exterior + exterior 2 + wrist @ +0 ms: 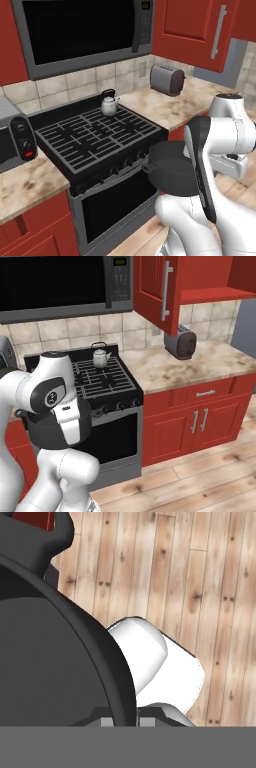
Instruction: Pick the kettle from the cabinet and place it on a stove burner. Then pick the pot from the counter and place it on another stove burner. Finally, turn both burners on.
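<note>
Two vessels show: the kettle (109, 102) stands upright on the stove's (95, 140) back right burner, and the pot (172, 167), its inside empty, hangs off the stove's front edge over the floor (200, 587), rim pinched in the closed gripper (125, 721).

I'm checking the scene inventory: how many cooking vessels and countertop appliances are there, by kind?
Kettle: 1
Pot: 1
Toaster: 1
Toaster oven: 1
Total: 4
</note>
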